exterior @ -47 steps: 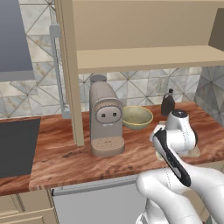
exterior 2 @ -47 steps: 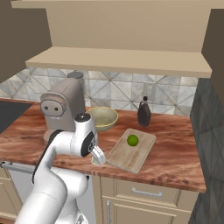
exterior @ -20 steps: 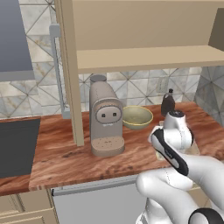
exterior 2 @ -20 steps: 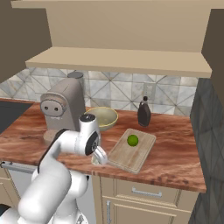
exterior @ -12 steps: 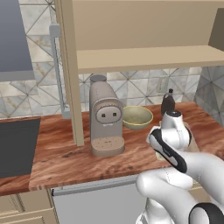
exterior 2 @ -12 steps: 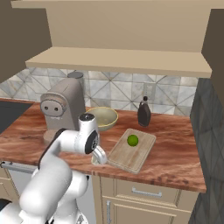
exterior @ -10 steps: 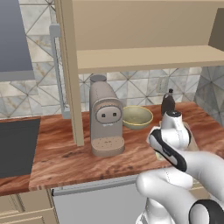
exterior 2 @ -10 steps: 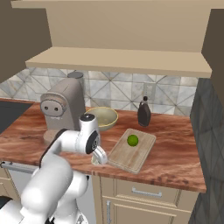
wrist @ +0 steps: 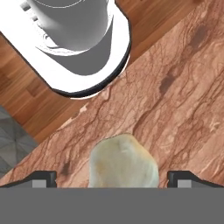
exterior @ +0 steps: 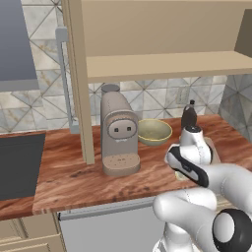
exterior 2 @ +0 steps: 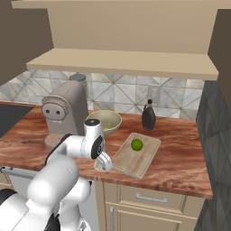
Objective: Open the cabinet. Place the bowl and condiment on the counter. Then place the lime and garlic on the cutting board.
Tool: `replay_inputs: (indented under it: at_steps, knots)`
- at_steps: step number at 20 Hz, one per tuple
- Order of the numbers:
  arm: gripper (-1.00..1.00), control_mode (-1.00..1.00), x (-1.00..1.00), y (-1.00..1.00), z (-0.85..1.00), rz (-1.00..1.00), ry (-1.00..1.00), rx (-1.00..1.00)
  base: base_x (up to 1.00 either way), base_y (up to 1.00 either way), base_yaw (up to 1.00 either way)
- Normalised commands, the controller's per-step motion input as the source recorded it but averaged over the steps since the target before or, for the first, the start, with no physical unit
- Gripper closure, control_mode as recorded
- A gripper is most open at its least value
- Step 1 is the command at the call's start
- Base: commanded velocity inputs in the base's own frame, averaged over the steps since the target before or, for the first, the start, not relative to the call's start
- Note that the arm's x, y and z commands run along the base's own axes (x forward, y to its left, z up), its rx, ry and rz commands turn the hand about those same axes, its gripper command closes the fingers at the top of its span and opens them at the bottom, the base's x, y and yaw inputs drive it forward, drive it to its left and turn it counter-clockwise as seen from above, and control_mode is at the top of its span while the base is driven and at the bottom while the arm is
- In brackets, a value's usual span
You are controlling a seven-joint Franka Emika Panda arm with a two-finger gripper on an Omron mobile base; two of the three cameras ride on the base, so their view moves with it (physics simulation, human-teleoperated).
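The cabinet (exterior: 162, 64) stands open, its doors swung wide and its shelf (exterior 2: 122, 63) bare. On the counter (exterior 2: 180, 153) sit the olive bowl (exterior 2: 104, 122) and the dark condiment bottle (exterior 2: 148, 116). The lime (exterior 2: 136, 145) lies on the cutting board (exterior 2: 135, 158). The garlic (wrist: 124, 162) rests on the counter near its front edge, left of the board. My gripper (exterior 2: 104, 163) points down over it, open, with one fingertip on each side of the bulb in the hand view and both apart from it. In the left base view the bowl (exterior: 154, 131) and the bottle (exterior: 189, 115) stand behind my arm.
A tall coffee machine (exterior: 118, 133) stands left of the bowl. The open cabinet door (exterior: 74, 74) hangs edge-on above the counter's left part, with a dark cooktop (exterior: 17, 162) further left. Beige drawers (exterior 2: 144, 198) sit under the counter's front edge.
The arm has shifted a little to the right, bringing the hand lower over the garlic. The jaws have stayed open; bowl, bottle and lime have not moved.
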Motion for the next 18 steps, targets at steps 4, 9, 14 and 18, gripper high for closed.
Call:
replay_inputs:
  at_steps: [4,9,14,18]
  knots:
    - [-1.00,-1.00,0.00,0.12,-0.17,0.00,0.00,-0.02,0.00,0.00,0.00]
    - [-1.00,-1.00,0.00,0.12,-0.18,0.00,0.00,-0.02,0.00,0.00,0.00]
    - [-1.00,-1.00,0.00,0.00,-0.25,0.00,0.00,-0.01,0.00,0.00,0.00]
    - [-1.00,-1.00,0.00,0.00,-0.24,0.00,0.00,0.00,0.00,0.00,0.00]
